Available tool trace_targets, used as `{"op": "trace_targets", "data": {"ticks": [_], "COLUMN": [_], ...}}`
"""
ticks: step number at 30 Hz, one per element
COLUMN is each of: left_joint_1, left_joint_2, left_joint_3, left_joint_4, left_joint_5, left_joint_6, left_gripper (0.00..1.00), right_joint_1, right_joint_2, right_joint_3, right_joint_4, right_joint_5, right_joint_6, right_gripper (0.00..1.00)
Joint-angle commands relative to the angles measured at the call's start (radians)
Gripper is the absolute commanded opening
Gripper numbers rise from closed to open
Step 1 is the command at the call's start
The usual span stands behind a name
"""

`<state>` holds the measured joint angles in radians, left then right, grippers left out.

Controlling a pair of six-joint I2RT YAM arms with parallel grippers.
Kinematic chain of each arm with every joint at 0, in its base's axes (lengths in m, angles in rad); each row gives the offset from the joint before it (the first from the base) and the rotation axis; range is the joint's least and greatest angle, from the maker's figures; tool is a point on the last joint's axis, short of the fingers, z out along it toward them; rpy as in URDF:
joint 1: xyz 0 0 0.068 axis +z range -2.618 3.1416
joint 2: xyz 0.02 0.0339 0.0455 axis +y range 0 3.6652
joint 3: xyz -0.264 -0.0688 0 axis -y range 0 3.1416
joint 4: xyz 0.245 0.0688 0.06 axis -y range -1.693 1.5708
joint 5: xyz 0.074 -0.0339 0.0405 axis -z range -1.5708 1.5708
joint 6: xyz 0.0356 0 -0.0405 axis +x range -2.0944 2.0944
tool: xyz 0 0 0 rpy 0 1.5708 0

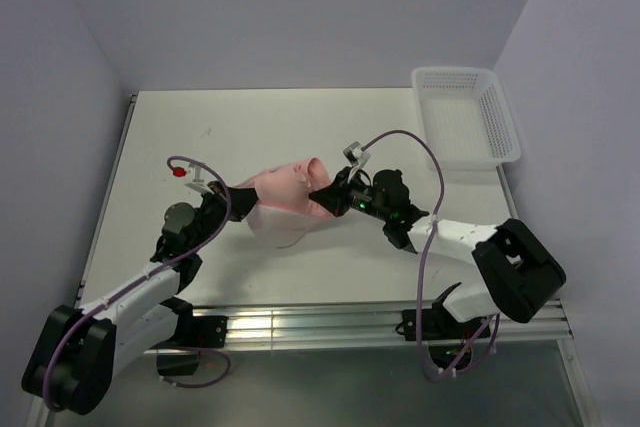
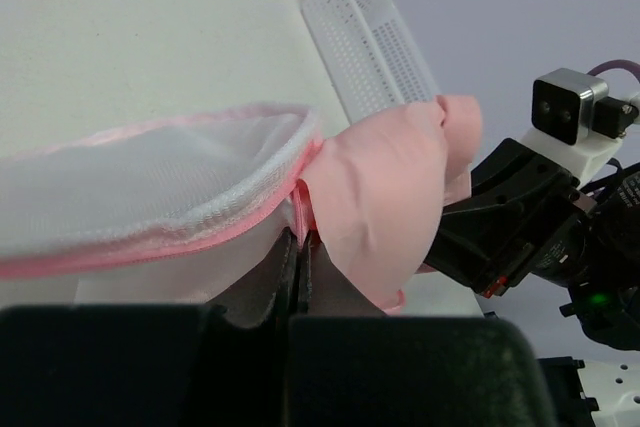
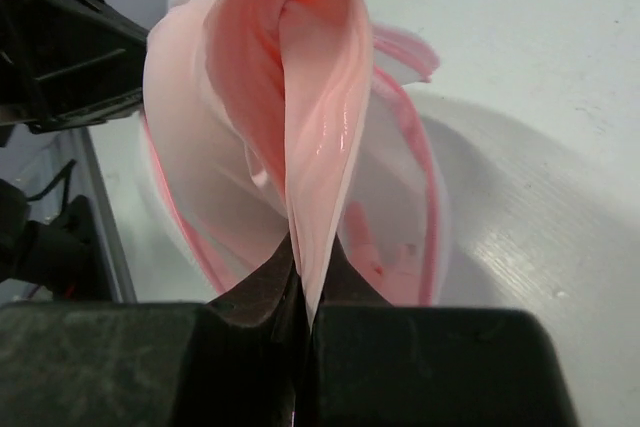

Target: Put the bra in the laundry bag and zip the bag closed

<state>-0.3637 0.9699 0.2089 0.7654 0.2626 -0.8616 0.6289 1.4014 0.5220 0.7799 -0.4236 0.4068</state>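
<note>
The light-pink bra (image 1: 290,187) lies bunched over the open mouth of the translucent mesh laundry bag (image 1: 275,229) in the middle of the table. My right gripper (image 1: 322,195) is shut on a folded cup of the bra (image 3: 300,117), holding it upright above the bag's pink rim (image 3: 425,197). My left gripper (image 1: 238,201) is shut on the bag's pink zipper rim (image 2: 300,209), with the mesh (image 2: 150,172) stretched to its left and the bra (image 2: 390,197) right beside it. The two grippers face each other across the bag.
A white plastic lattice basket (image 1: 463,117) stands at the back right of the table; it also shows in the left wrist view (image 2: 370,42). The table's near edge has a metal rail (image 1: 320,322). Grey walls enclose the sides and back.
</note>
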Motion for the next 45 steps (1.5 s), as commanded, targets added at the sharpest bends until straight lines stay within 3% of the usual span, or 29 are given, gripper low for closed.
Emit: {"op": "trace_targets", "data": {"ticks": [1,8,14,19,22,25,31,33,34,35,38,39,45], "left_joint_1": [-0.003,-0.003,-0.003,-0.003,-0.014,-0.058,-0.095,-0.095,-0.095,-0.095,-0.095,-0.095,-0.095], "left_joint_2": [-0.046,-0.014,-0.019,-0.008,0.021,0.047,0.038,0.027,0.023,0.017,-0.005,-0.008,-0.030], "left_joint_3": [0.035,0.084,0.109,0.127,0.127,0.145,0.112,0.095,0.089,0.077,0.058,0.058,0.032], "left_joint_4": [0.000,-0.007,-0.083,-0.126,-0.049,-0.057,0.028,0.052,0.055,0.052,0.051,0.048,0.054], "left_joint_5": [-0.013,0.001,-0.051,-0.085,-0.011,-0.020,-0.023,-0.017,-0.019,-0.025,-0.037,-0.037,-0.054], "left_joint_6": [0.026,0.027,0.038,0.044,0.029,0.039,0.010,-0.002,-0.005,-0.008,-0.008,-0.007,-0.011], "left_gripper": [0.00,0.00,0.00,0.00,0.00,0.00,0.00,0.00,0.00,0.00,0.00,0.00,0.00], "right_joint_1": [0.037,0.160,0.222,0.227,0.238,0.294,0.341,0.344,0.344,0.344,0.336,0.330,0.258], "right_joint_2": [-0.068,-0.001,-0.007,-0.015,0.008,0.082,0.244,0.268,0.259,0.227,0.130,0.105,-0.071], "right_joint_3": [0.062,0.271,0.415,0.495,0.519,0.624,0.739,0.733,0.719,0.698,0.675,0.671,0.610], "right_joint_4": [-0.232,-0.696,-0.992,-1.117,-1.114,-1.166,-1.177,-1.154,-1.121,-1.111,-1.102,-1.101,-1.045], "right_joint_5": [0.103,0.259,0.388,0.491,0.436,0.488,0.401,0.422,0.449,0.463,0.520,0.522,0.412], "right_joint_6": [-0.115,-0.278,-0.353,-0.349,-0.361,-0.385,-0.370,-0.350,-0.330,-0.326,-0.312,-0.310,-0.251], "right_gripper": [0.00,0.00,0.00,0.00,0.00,0.00,0.02,0.23,0.56,0.69,0.94,0.99,0.99]}}
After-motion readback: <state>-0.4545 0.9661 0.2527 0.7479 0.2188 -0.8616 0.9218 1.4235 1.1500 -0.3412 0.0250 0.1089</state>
